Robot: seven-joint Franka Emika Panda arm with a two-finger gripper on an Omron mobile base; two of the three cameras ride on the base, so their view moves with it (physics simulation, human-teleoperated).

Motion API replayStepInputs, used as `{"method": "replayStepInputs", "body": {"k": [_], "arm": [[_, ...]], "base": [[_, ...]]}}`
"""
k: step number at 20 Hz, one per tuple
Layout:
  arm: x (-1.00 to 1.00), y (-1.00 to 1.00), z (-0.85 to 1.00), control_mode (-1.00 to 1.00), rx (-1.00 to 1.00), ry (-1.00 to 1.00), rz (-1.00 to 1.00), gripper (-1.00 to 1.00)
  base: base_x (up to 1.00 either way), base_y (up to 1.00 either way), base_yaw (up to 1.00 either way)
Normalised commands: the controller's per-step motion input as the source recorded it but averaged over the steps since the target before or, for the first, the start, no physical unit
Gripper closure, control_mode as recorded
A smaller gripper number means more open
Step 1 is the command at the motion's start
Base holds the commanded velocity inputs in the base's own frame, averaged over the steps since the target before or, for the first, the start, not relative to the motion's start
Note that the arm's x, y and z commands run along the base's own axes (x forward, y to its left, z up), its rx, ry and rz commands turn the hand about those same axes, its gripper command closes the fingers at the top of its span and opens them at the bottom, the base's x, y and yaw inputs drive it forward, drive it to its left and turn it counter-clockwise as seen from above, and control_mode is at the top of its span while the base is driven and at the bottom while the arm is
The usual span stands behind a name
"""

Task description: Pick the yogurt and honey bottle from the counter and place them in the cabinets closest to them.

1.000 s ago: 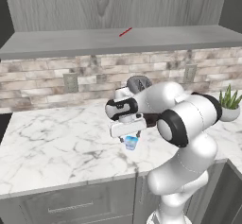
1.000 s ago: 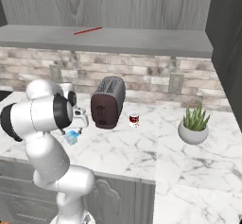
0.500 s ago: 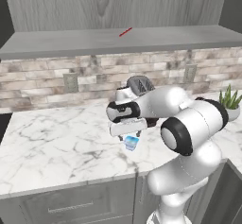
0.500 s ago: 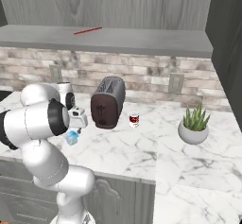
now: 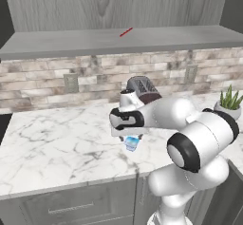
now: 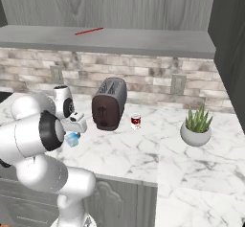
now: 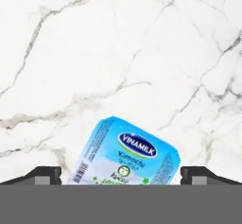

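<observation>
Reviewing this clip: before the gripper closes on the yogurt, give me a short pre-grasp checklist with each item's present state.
1. Jaws open: ok; the gripper has one fingertip on each side of the yogurt.
2. Yogurt between the fingertips: ok, roughly centred in the hand view.
3. Yogurt resting on the counter: ok, lid facing the camera.
4. Fingers low enough to grip the cup's sides: cannot tell.
5. Toaster clear of the hand: ok, it stands behind.
6. Cabinet shelf ready for placing: ok, open-fronted.
</observation>
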Motion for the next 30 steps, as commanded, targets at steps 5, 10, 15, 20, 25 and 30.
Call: {"method": "replayStepInputs", "body": {"k": [5, 10, 15, 20, 25, 30], "arm": [[0.00, 0.00, 0.00, -1.00, 0.00, -0.10, -0.21, -1.00], [0.00, 0.00, 0.00, -1.00, 0.00, -0.06, -0.21, -1.00], [0.00, 0.00, 0.00, -1.00, 0.00, -0.05, -0.17, -1.00], [0.00, 0.00, -0.10, -1.00, 0.00, -0.05, -0.14, -1.00], [0.00, -0.07, -0.21, -1.00, 0.00, -0.05, -0.10, -1.00], [0.00, -0.10, -0.32, -1.00, 0.00, -0.02, -0.06, -1.00]], "base": [[0.00, 0.00, 0.00], [0.00, 0.00, 0.00], [0.00, 0.00, 0.00], [0.00, 0.00, 0.00], [0.00, 0.00, 0.00], [0.00, 0.00, 0.00]]}}
